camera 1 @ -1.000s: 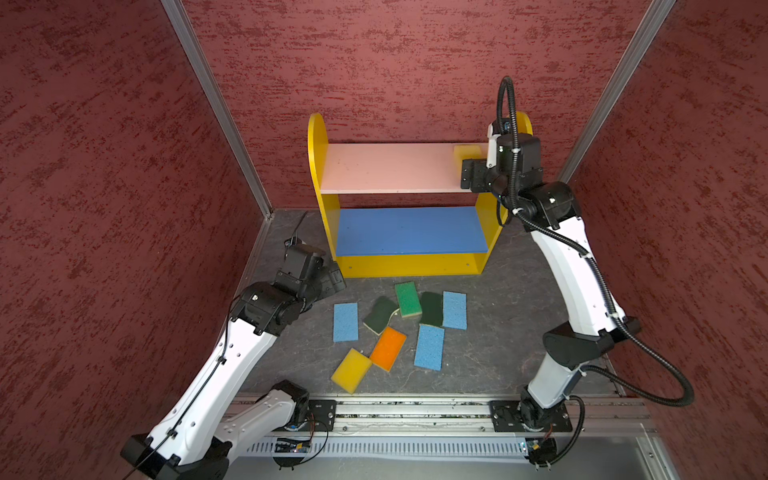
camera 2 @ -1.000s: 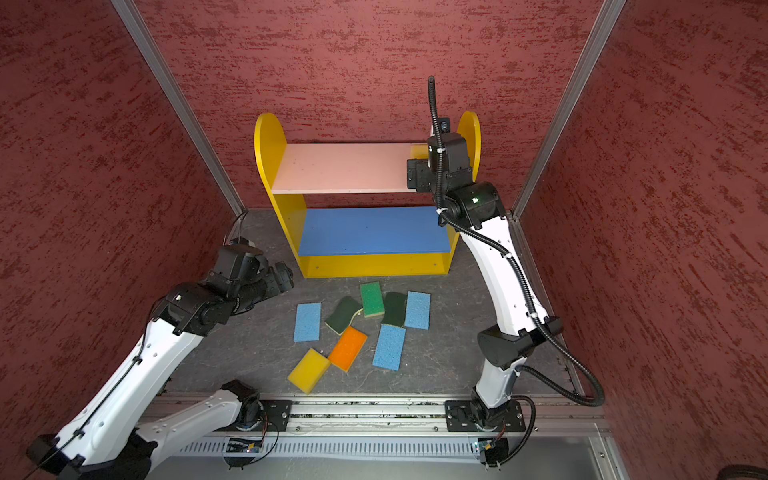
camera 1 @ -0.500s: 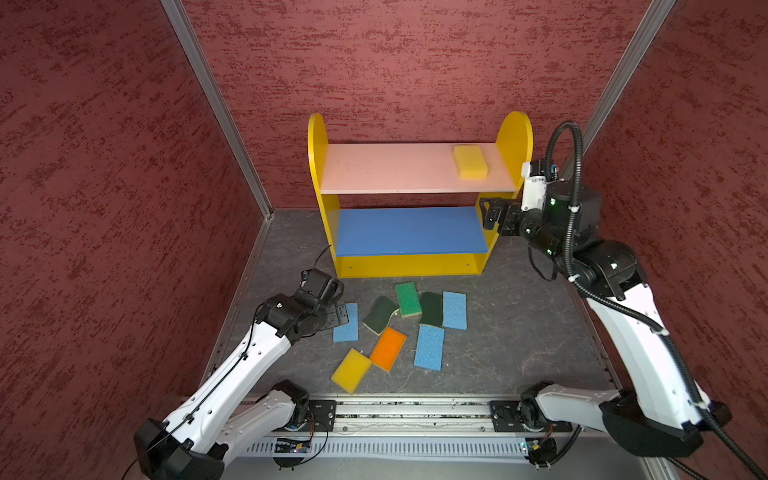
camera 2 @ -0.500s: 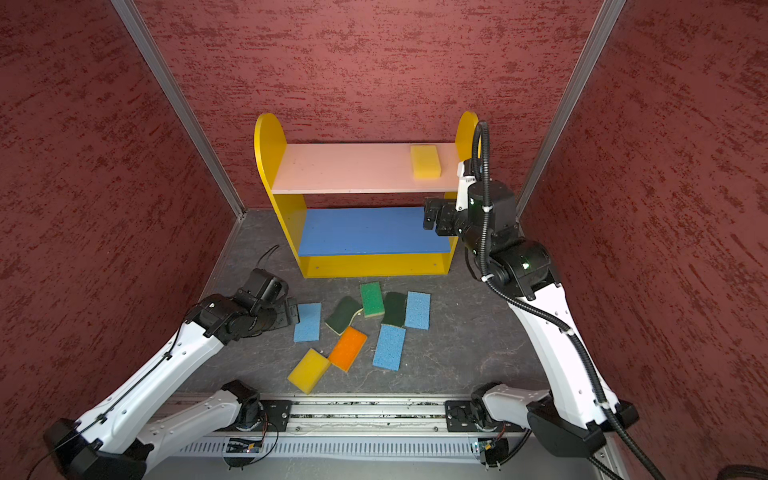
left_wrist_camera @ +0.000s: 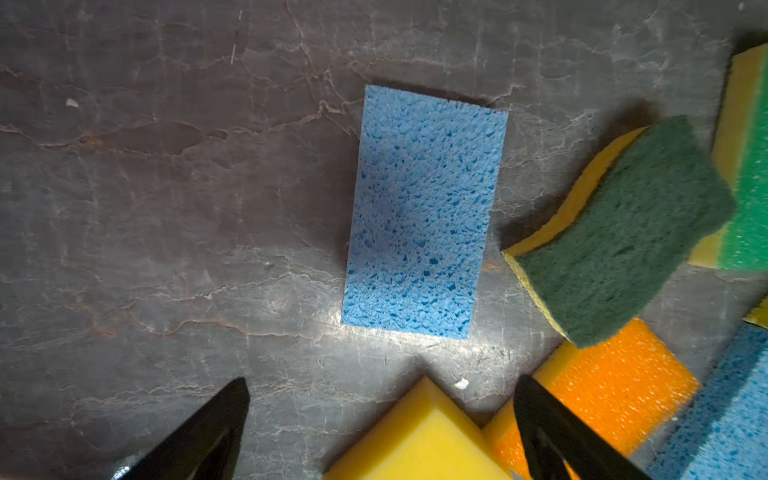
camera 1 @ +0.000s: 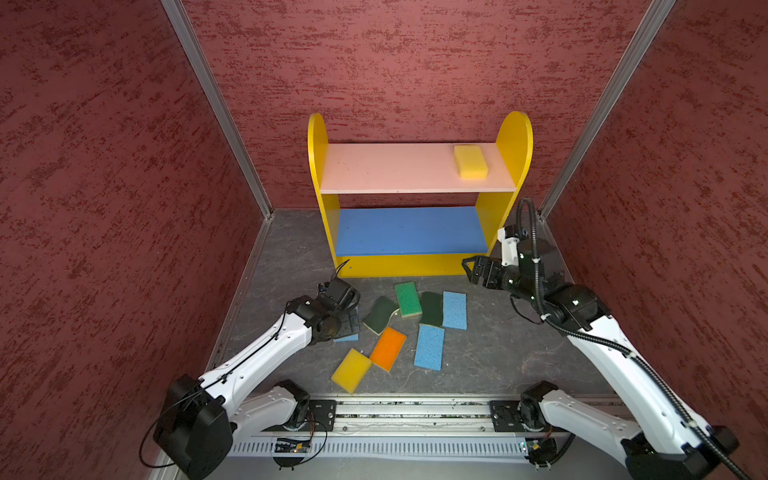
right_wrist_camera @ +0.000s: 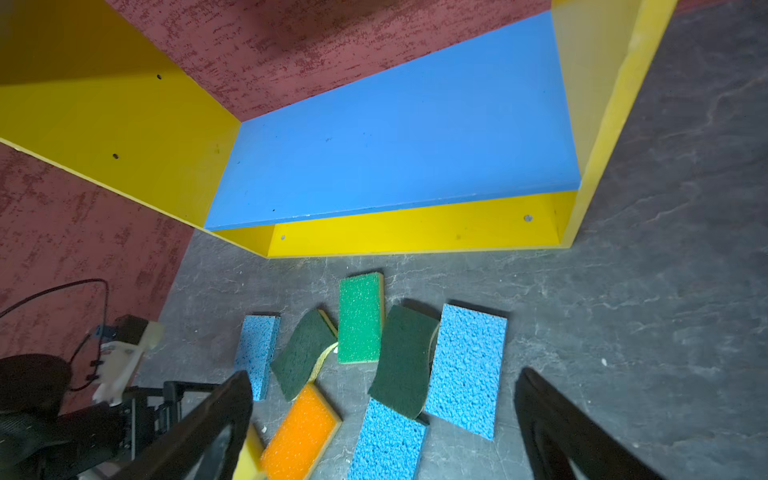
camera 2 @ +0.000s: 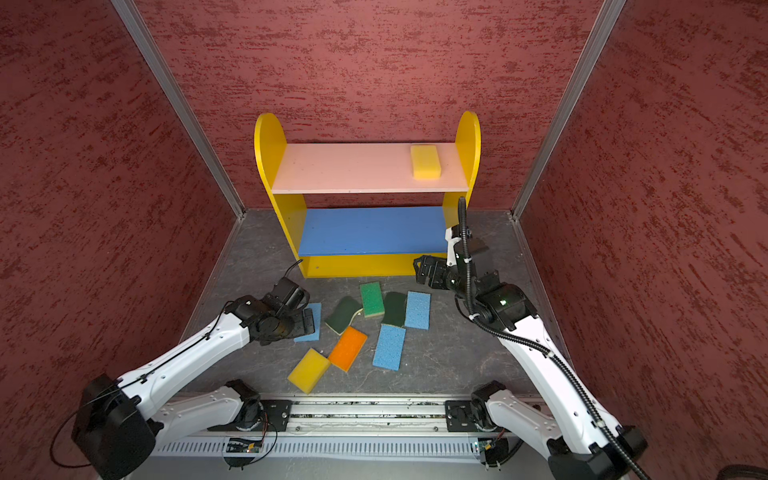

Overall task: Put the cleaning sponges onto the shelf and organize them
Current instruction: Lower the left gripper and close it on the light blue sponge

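As the left tool point(left_wrist_camera: 381, 379) nears a blue sponge point(left_wrist_camera: 424, 212), right tool point(camera 1: 473, 270) descends.

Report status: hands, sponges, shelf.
Both open, empty: left hand above blue sponge, right hand near shelf front. One yellow sponge on pink board, eight on floor. Nothing blocking.

Top views: showing bright, even light from above, rendering everything sharp.
Shadows: falling short and soft beside the cleaning sponges point(camera 1: 387, 348).
Left wrist view: catching white glare on the dark floor point(left_wrist_camera: 166, 249).
Right wrist view: stretching the shelf point(right_wrist_camera: 415, 232) toward the corners, darkening one side panel.
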Tool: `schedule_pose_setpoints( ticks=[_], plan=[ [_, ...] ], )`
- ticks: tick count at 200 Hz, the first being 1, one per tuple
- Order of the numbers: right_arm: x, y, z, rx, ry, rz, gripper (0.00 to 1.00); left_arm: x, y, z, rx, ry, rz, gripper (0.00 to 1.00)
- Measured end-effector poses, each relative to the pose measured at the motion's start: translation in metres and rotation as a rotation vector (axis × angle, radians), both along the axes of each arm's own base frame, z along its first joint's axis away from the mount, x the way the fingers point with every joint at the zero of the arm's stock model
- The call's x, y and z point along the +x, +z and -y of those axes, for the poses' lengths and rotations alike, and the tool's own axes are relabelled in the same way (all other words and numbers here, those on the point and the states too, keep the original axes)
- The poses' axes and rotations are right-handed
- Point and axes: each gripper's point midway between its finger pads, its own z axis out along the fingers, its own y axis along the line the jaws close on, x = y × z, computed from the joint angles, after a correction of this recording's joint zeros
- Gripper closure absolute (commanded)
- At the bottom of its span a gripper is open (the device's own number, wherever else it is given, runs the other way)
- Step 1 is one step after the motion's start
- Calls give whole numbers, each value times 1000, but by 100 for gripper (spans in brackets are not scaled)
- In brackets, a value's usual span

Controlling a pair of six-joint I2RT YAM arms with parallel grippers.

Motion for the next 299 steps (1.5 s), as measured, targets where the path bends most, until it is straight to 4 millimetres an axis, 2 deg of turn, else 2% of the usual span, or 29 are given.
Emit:
schedule_pose_setpoints(
  ticks=[30,76,114,157,256,299],
  plan=[
    [-6,-9,5,25,-15,-18,1,5,-13,6,7,-5,-16,1],
    [-13,-45,11,17,-47,-97,1,6,-34,9,37,-23,-72,1],
    [-15,-45,15,24,-62,-89,1,7,-41,12,49,-56,-87,1],
    [-16,-57,17,21,-79,-118,1,9,-48,16,48,-85,-102,1],
    [-14,-68,20,28,-113,-156,1,15,-63,24,61,-155,-136,0],
    [-15,-78,25,18,-138,-175,1,21,-63,27,59,-165,-112,10]
  ],
)
